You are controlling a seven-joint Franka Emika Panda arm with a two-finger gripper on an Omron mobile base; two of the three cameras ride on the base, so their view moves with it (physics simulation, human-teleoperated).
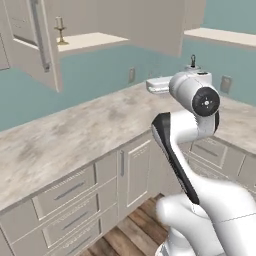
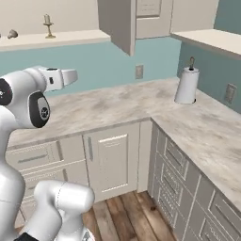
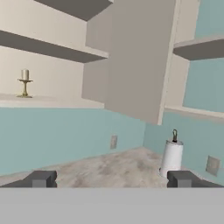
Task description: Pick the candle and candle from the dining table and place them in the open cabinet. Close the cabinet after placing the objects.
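Observation:
One short pale candle on a brass holder (image 3: 25,83) stands upright on the lower shelf of the open cabinet (image 3: 57,103). The same candle (image 1: 60,30) (image 2: 47,25) appears on that shelf in both base views. My gripper (image 3: 111,180) is open and holds nothing. It hovers above the marble-look worktop, well below and to the right of the candle, facing the wall. The cabinet's doors (image 1: 35,42) (image 2: 118,23) stand swung out. The dining table is out of view.
A paper towel roll (image 2: 187,84) (image 3: 171,157) stands in the worktop's corner. A small brown oval thing (image 2: 12,34) lies on the shelf left of the candle. The L-shaped worktop (image 1: 75,135) has cream drawers and doors beneath. Wall outlets (image 3: 113,141) sit on the teal wall.

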